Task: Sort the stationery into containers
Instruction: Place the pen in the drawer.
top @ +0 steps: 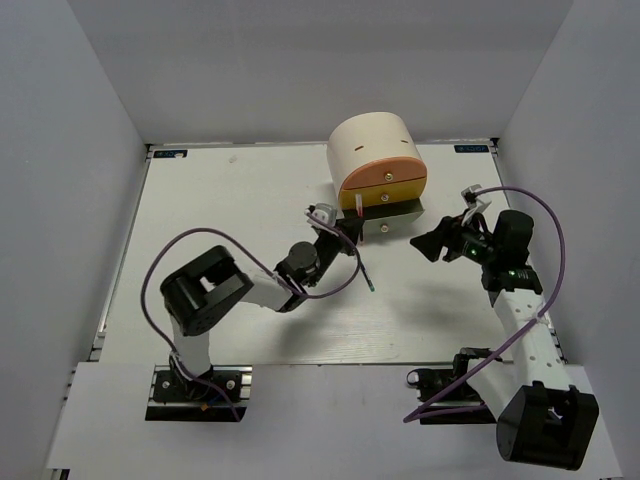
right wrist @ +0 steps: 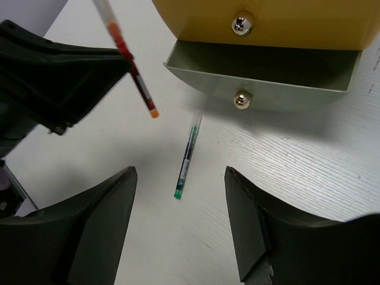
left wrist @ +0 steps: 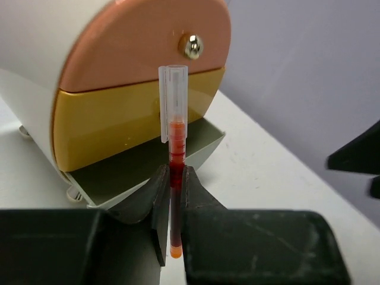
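Note:
The cream half-cylinder desk unit [top: 365, 140] stands at the back of the table with pink [top: 380, 170] and yellow [top: 395, 192] fronts shut and the pale green bottom drawer [left wrist: 148, 160] pulled open. My left gripper [left wrist: 173, 178] is shut on the red pen [left wrist: 176, 154] and holds it upright just in front of that open drawer. The red pen also shows in the right wrist view [right wrist: 132, 71]. The green pen [right wrist: 187, 157] lies on the table in front of the drawer, also in the top view [top: 364, 272]. My right gripper [right wrist: 181, 219] is open and empty above the table near the green pen. Highlighters and erasers are out of view.
White walls close in the table on three sides. The left arm [top: 205, 290] stretches across the table's middle. The open drawer's knob [right wrist: 240, 100] points toward my right gripper.

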Controlling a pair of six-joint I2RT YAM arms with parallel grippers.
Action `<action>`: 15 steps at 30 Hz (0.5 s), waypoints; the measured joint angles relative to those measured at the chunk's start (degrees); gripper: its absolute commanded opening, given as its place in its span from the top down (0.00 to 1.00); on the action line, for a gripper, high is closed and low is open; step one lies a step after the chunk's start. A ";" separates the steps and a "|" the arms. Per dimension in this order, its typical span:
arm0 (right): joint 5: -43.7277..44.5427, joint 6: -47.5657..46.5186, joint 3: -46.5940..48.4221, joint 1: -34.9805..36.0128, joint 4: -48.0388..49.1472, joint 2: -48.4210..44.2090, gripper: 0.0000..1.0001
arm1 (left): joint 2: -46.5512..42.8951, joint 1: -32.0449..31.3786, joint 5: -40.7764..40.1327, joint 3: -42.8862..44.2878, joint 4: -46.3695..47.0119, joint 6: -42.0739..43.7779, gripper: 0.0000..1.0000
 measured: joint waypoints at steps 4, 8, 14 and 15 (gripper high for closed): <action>0.02 -1.03 -0.02 -0.66 -0.55 -0.61 0.33 | 7.04 0.11 0.79 3.67 1.86 4.85 1.00; 0.02 -1.46 -0.15 -1.33 -0.90 -0.66 0.33 | 9.03 0.42 2.71 6.03 2.75 7.50 1.00; 0.00 -2.21 -1.14 -1.99 -1.36 -0.66 0.33 | 9.07 0.98 9.55 9.73 4.81 11.28 1.00; 0.02 -2.27 -1.22 -2.03 -1.46 -0.66 0.33 | 9.07 0.98 10.45 10.05 5.01 11.61 1.00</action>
